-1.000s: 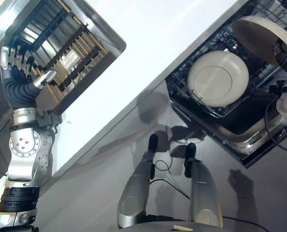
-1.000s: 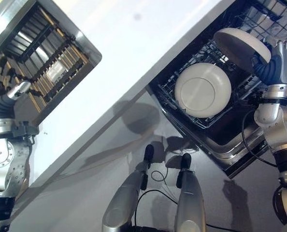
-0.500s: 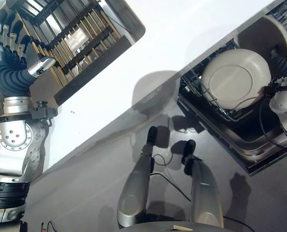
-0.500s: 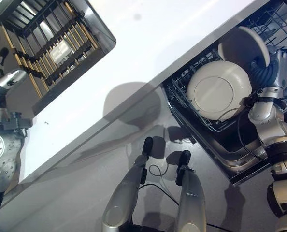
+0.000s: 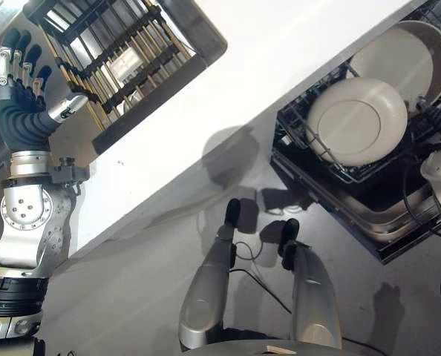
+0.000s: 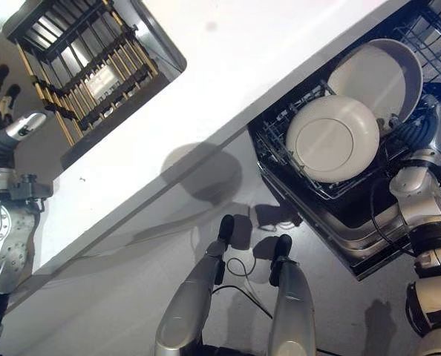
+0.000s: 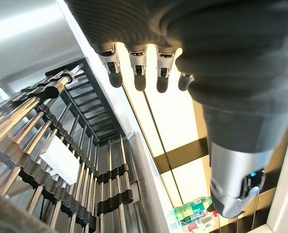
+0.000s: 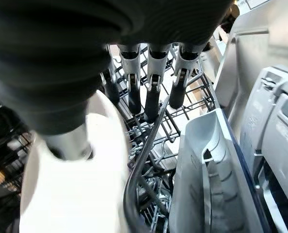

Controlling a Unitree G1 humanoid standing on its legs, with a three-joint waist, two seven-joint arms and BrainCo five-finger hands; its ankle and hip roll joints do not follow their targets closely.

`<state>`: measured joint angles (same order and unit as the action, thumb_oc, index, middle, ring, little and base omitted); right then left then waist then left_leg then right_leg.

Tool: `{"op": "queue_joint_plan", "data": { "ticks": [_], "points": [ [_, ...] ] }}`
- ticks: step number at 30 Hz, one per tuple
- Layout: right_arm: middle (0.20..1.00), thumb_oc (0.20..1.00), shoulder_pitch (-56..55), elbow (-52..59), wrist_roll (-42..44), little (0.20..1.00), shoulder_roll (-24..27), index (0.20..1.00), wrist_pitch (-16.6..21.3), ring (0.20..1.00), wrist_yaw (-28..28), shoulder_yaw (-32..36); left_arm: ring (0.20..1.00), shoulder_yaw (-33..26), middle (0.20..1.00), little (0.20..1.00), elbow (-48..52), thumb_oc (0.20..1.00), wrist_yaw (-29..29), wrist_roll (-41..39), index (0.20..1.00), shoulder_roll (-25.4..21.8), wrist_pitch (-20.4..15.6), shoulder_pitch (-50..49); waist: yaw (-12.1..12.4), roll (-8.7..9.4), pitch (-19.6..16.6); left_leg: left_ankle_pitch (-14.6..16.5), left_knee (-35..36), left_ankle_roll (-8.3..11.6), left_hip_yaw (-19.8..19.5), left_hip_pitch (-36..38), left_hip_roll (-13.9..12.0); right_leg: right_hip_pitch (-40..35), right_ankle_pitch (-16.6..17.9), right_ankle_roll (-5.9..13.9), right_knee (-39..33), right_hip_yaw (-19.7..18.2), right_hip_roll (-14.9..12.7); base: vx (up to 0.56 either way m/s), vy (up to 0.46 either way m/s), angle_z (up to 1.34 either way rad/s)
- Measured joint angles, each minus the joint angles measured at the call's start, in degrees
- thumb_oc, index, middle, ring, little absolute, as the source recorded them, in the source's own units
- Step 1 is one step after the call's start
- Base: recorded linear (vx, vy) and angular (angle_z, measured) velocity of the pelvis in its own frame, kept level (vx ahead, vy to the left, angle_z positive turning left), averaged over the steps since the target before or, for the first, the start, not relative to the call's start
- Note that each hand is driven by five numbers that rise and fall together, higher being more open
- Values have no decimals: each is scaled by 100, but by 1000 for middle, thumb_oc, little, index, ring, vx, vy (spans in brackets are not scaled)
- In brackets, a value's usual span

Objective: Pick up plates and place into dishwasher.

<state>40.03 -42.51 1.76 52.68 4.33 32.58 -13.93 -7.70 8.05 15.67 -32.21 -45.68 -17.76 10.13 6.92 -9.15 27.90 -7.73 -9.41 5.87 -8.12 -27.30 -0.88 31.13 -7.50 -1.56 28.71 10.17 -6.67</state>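
The white bench [image 5: 206, 96] runs diagonally across the head views, with a sunken steel sink [image 5: 187, 26] in it that holds a black-and-steel bar drying rack [image 5: 109, 63]. Beside the bench, the open dishwasher's [image 6: 347, 245] black wire lower rack [image 6: 295, 174] carries two round cream ceramic plates standing on edge: the nearer plate [image 6: 332, 139] leans flat-face outward, and the farther, deeper plate [image 6: 376, 78] stands just behind it, overlapping its rim. In the right wrist view a grey plastic cutlery basket [image 8: 207, 160] sits beside the rack wires.

The right robot hand [image 6: 428, 130] is at the farther plate's lower edge; its thumb lies against the plate's white face [image 8: 86, 184] with the fingers behind the rim, letting go of it. The left robot hand [image 5: 24, 96] is raised over the sink's edge beside the drying rack, fingers straight, spread and holding nothing.
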Motion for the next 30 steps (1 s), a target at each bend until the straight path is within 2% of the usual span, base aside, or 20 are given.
{"op": "queue_joint_plan", "data": {
  "ticks": [8,13,16,22,25,30],
  "points": [
    [1000,1000,-493,246,22,1000,-27,1000,-18,1000,42,816,1000,-26,1000,1000,-63,1000,-109,-6,1000,70,123,-178,-117,57,38,70,42,-95,186,300,-4,-244,71,58,-117,-177,21,-50,39,-10],
    [1000,1000,-1072,1216,176,1000,-86,1000,-8,1000,230,1431,1000,-44,1000,1000,-83,1000,-258,-17,1000,280,294,-383,-184,68,39,159,59,-136,319,621,-38,-584,111,68,-295,-272,55,-26,52,-13],
    [1000,1000,-1384,1944,242,1000,-481,1000,5,1000,434,2003,1000,-114,1000,1000,-91,1000,-396,-17,1000,525,406,-587,-300,75,35,311,-110,-194,436,806,-36,-834,88,83,-368,-369,58,17,83,-16],
    [1000,1000,-2097,2902,342,1000,-1209,1000,29,1000,530,2484,1000,-176,1000,1000,-102,1000,-729,-12,1000,906,528,-910,-452,179,-98,689,-528,-351,757,1144,40,-1290,63,254,-488,-580,-58,1,196,-23],
    [1000,1000,-2445,2965,407,1000,-1388,1000,28,1000,327,2482,1000,-187,1000,1000,-100,1000,-866,-7,1000,1126,568,-1047,-456,209,-269,793,-517,-484,938,1383,162,-1446,42,396,-502,-767,-167,30,251,-21],
    [1000,1000,-2872,2985,578,1000,-1765,1000,36,1000,149,2474,1000,-197,1000,1000,-101,1000,-1028,2,1000,1367,624,-1372,-443,171,-629,963,-550,-598,1016,1743,271,-1858,47,470,-693,-850,-281,9,237,-9]
  ]
}}
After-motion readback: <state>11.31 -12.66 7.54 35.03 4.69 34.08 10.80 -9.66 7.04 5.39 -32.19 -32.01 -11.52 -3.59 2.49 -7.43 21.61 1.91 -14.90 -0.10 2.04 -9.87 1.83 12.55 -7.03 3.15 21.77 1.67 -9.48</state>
